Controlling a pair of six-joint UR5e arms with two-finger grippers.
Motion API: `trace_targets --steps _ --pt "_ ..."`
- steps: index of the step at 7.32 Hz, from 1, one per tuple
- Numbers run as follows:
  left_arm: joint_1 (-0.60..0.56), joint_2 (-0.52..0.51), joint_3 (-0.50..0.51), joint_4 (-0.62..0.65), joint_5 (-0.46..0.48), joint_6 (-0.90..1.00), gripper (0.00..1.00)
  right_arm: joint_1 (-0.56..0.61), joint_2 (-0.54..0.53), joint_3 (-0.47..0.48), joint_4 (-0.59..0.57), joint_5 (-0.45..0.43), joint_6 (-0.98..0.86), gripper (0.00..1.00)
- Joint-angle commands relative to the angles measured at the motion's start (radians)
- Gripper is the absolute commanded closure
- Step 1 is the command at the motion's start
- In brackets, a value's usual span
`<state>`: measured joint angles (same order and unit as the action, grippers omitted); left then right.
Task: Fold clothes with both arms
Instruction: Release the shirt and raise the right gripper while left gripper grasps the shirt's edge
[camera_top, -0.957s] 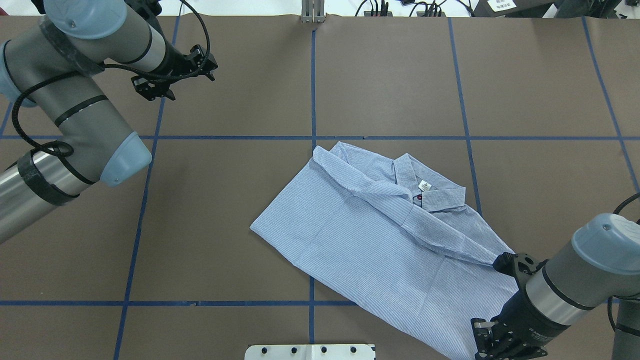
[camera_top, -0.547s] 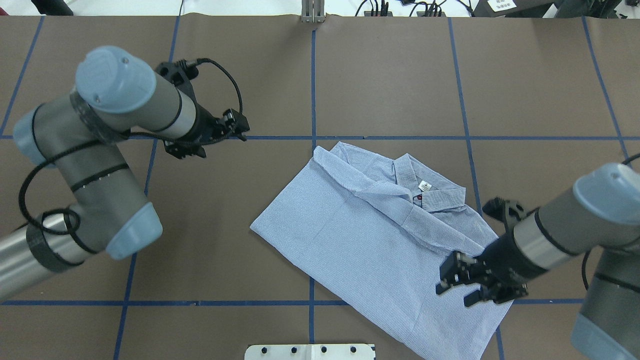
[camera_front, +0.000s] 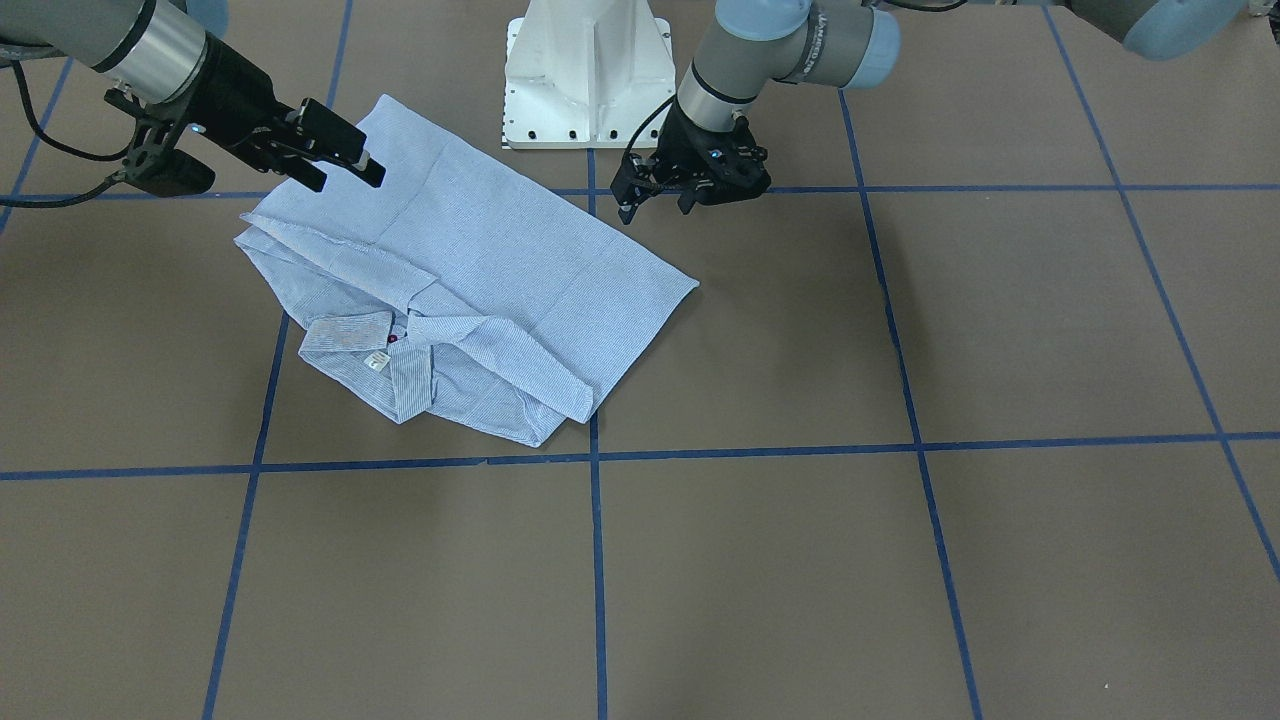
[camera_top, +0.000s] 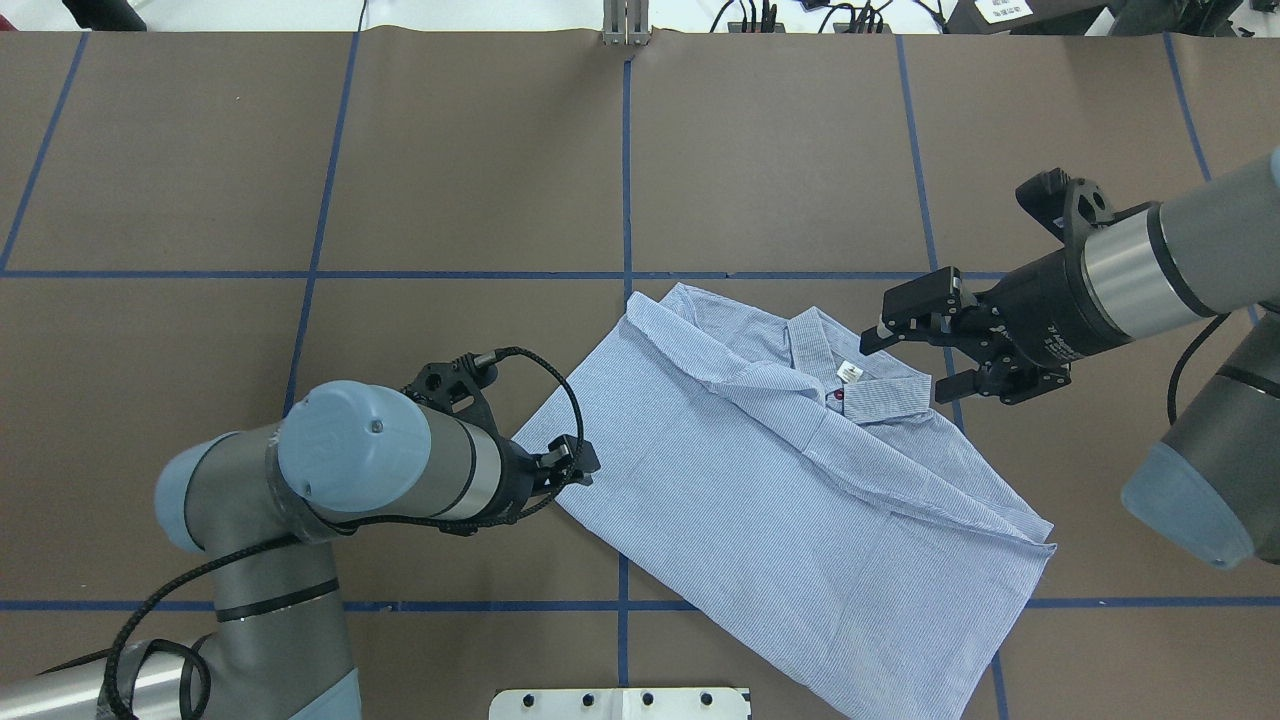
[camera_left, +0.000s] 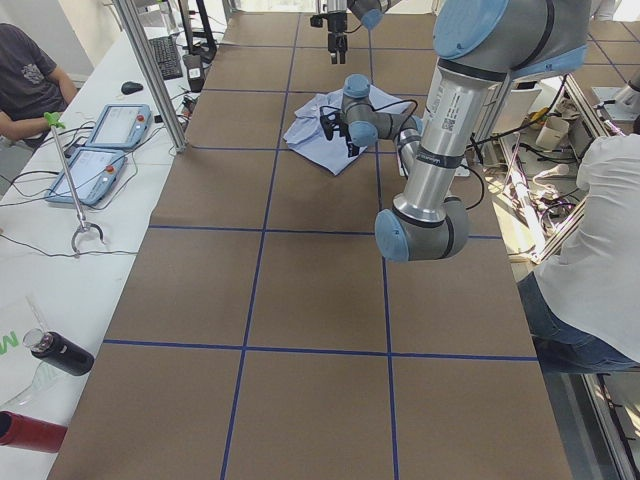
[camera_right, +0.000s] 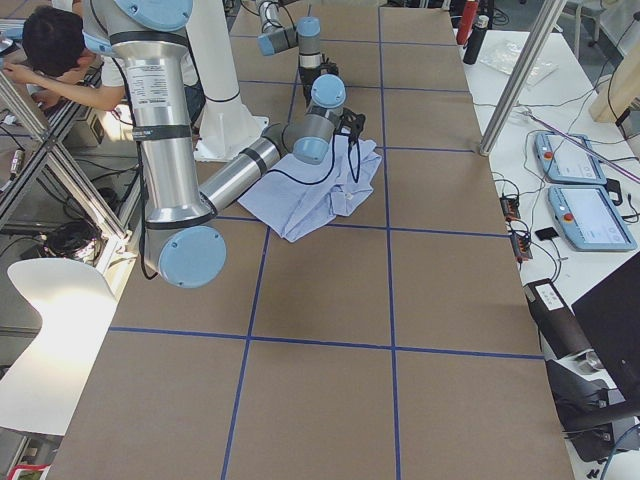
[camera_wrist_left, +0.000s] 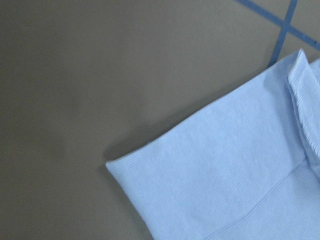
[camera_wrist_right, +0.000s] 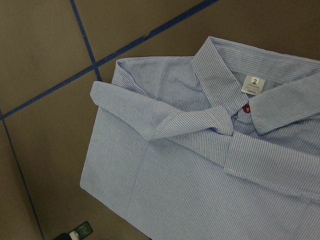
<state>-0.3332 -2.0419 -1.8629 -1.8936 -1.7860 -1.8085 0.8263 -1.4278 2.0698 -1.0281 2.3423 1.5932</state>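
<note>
Overhead exterior: a shirt is seen lying folded and aslant on the table, from the middle toward the robot's right. Its collar is turned to the far side. A white label and a red button are shown at the neck. The left gripper is held over the shirt's left corner, and its jaws are masked by the wrist. The right gripper is held at the collar's right end, jaws spread, nothing between them.

Exterior front-facing: the left gripper is pointed down, off the table, near the pedestal. Its jaws appear parted and nothing is gripped. The right gripper is seen raised above the shirt, released and empty.

Exterior left: the shirt is seen far down the table, with the near arm bent over toward it. An operator is seated at the left edge.

Exterior right: the near arm is stretched over the shirt. Neither gripper's state can be judged from either side view.

Left wrist-mounted: the shirt's corner is shown lying flat on the table, with a tape line beyond it.

Right wrist-mounted: the collar, label, button and a folded-over sleeve are looked down on. A dark fingertip is caught at the lower edge, clear of the cloth.
</note>
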Motion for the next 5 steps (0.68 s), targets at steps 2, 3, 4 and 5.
trace_targets --steps 2,3,4,5 --pt "0.0 -0.003 0.051 -0.016 0.088 -0.023 0.1 0.01 0.009 -0.003 -0.001 -0.029 -0.038 0.0" --pt "-0.016 -0.003 0.079 -0.015 0.089 -0.023 0.11 0.01 0.009 -0.007 0.0 -0.027 -0.038 0.0" --pt "-0.032 -0.003 0.102 -0.015 0.089 -0.02 0.11 0.01 0.009 -0.01 0.0 -0.029 -0.038 0.0" --pt "-0.043 -0.003 0.111 -0.015 0.089 -0.018 0.12 0.01 0.009 -0.011 0.0 -0.029 -0.038 0.0"
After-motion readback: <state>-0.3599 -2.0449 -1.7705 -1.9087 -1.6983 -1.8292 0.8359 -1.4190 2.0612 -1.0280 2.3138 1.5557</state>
